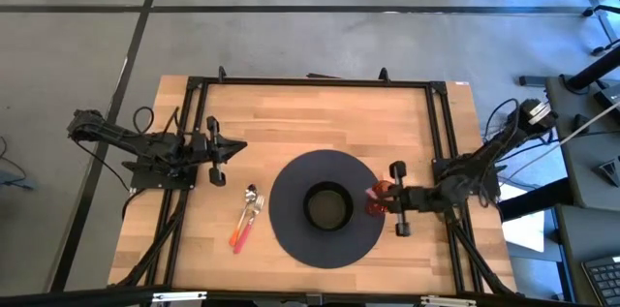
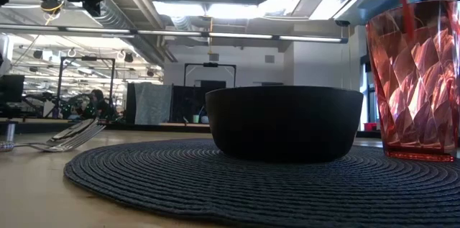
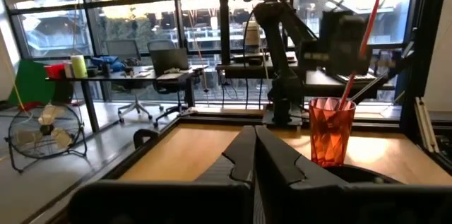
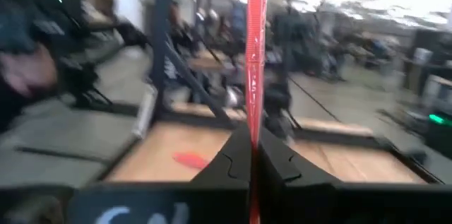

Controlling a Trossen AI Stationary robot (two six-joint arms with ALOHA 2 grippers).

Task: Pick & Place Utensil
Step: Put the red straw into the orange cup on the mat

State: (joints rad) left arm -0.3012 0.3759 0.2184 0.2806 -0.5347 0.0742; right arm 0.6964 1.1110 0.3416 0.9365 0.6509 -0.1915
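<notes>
My right pincer (image 4: 252, 155) is clamped on a red drinking straw, which stands upright between my fingers. The straw's lower part sits inside the red faceted cup (image 2: 415, 77); in the low view it rises out of the cup's mouth, and in the left wrist view it leans out above the rim.

The cup stands on the right edge of the round dark woven placemat (image 1: 291, 239), just right of the black bowl (image 1: 326, 207), which sits at the mat's centre. From above the bowl's inside looks dark and I see nothing in it. My right pincer hovers above the cup, at the right side of the bench (image 1: 310, 113).

Left of the mat, directly on the wood, lie a spoon (image 1: 249, 202) and a fork (image 1: 256, 207) side by side, their orange-red handles pointing toward the near edge.

My left pincer (image 1: 237, 148) waits with fingers pressed together on nothing, at the left side of the bench, farther back than the spoon and fork.
</notes>
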